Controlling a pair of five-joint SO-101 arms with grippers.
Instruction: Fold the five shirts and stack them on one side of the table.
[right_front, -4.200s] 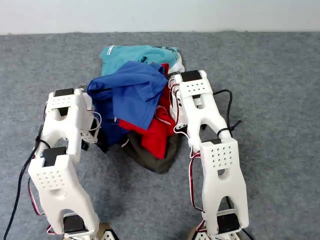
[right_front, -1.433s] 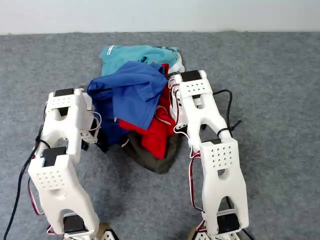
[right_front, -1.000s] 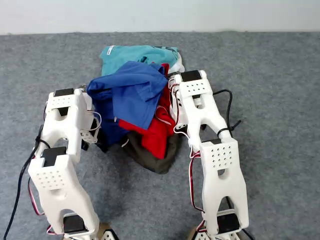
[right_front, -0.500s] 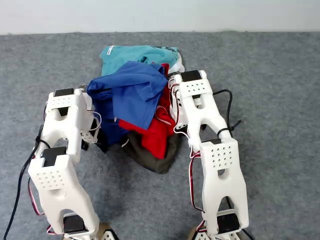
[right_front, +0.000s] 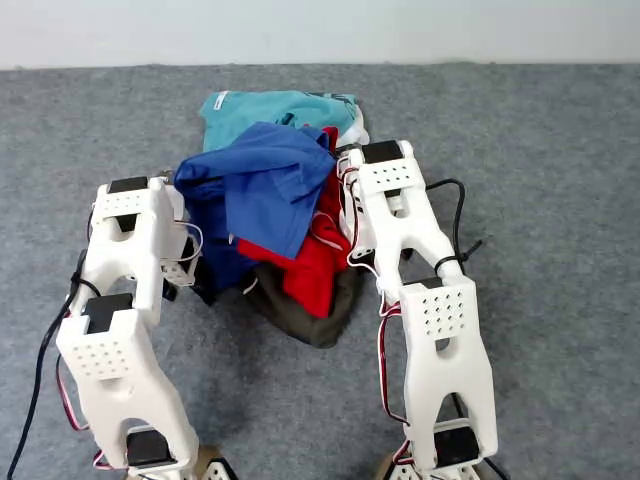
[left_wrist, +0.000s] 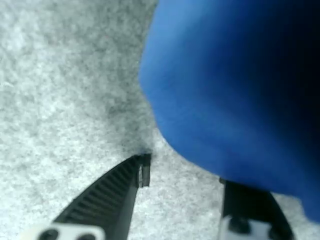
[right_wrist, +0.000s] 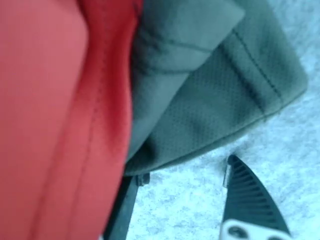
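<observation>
The left gripper (left_wrist: 187, 177) has its jaws spread wide with only bare grey table felt (left_wrist: 60, 100) between them; the blue shirt (left_wrist: 235, 85) hangs over one finger. The right gripper (right_wrist: 187, 172) is likewise parted over felt and holds nothing. The hem of the olive shirt (right_wrist: 210, 100) lies just beyond its tips, and the red shirt (right_wrist: 55, 110) covers one finger. In the high view, the left arm (right_front: 125, 265) and the right arm (right_front: 410, 250) flank a loose unfolded pile: blue shirt (right_front: 265, 185) on top, red shirt (right_front: 310, 265) and olive shirt (right_front: 312, 318) beneath it, and a teal shirt (right_front: 275, 108) at the far end.
</observation>
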